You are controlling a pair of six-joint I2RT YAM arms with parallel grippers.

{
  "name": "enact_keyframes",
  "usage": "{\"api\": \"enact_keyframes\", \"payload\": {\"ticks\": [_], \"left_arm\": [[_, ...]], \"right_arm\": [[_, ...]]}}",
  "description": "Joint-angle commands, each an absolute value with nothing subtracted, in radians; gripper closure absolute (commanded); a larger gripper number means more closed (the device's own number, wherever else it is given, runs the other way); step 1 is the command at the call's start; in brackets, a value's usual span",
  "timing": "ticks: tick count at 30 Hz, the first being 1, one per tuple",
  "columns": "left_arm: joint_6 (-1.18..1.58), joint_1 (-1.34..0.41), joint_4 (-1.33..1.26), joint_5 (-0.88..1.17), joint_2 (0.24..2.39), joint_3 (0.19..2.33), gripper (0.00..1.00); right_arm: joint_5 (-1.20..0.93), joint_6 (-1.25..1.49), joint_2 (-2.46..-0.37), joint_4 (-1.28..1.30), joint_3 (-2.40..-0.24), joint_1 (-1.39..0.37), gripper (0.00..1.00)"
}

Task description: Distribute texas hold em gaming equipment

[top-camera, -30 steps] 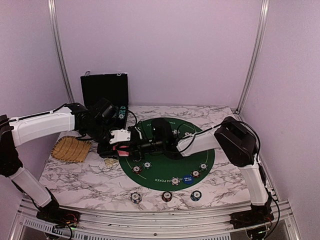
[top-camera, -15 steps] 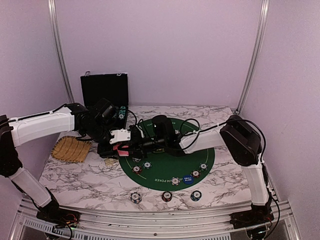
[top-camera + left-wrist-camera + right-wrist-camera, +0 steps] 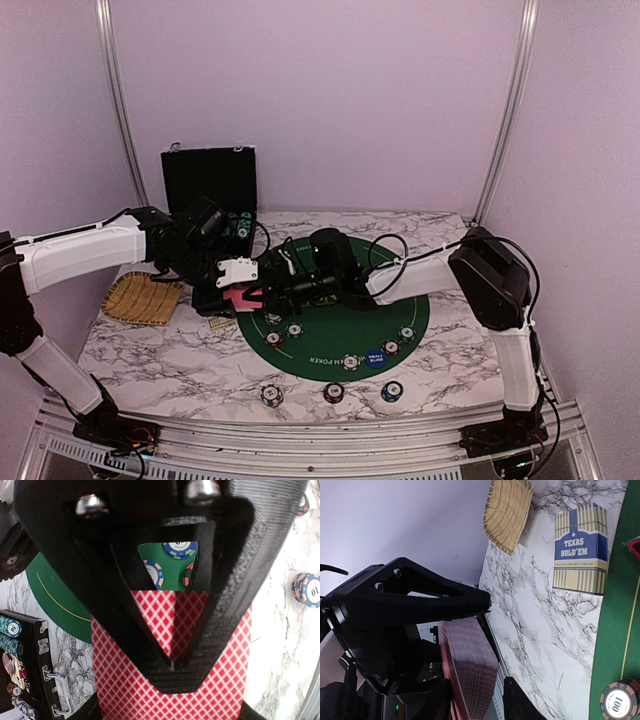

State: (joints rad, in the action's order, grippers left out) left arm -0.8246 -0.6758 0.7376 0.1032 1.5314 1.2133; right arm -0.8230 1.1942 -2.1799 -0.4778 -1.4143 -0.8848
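Observation:
A deck of red-backed playing cards (image 3: 238,296) is held over the left rim of the green mat (image 3: 330,340), my left gripper (image 3: 233,283) shut on it. The left wrist view shows the checked card back (image 3: 170,690) pinched at my left gripper (image 3: 172,665). My right gripper (image 3: 264,291) reaches in from the right. Its fingers (image 3: 520,702) straddle the deck's edge (image 3: 470,675), with a gap on one side. Striped poker chips (image 3: 295,330) and the blue small blind disc (image 3: 375,358) lie on the mat. Three chip stacks (image 3: 334,392) sit on the marble in front.
The woven straw tray (image 3: 142,297) lies at the left. An open black case (image 3: 210,180) with chips stands behind the left arm. A blue "Texas Hold'em" card box (image 3: 581,547) lies on the marble beside the mat, near a red-edged triangle (image 3: 635,546).
My right gripper has stayed close to the deck, and its fingers have narrowed round the cards. The left gripper has held still with the deck.

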Motion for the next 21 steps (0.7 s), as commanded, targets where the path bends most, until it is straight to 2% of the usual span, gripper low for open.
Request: {"api": "enact_keyframes", "payload": {"ticks": [1, 10, 21], "left_arm": [[-0.813, -0.669, 0.734, 0.106, 1.493, 1.206, 0.65], [-0.814, -0.664, 0.733, 0.106, 1.495, 1.195, 0.66], [-0.815, -0.659, 0.734, 0.101, 1.498, 1.186, 0.68]], "right_arm": [[-0.831, 1.174, -2.133, -0.455, -1.405, -0.877, 0.66], [-0.832, 1.172, -2.096, -0.459, -1.373, -0.863, 0.7], [-0.836, 1.173, -2.061, -0.459, -1.351, -0.853, 0.85]]}}
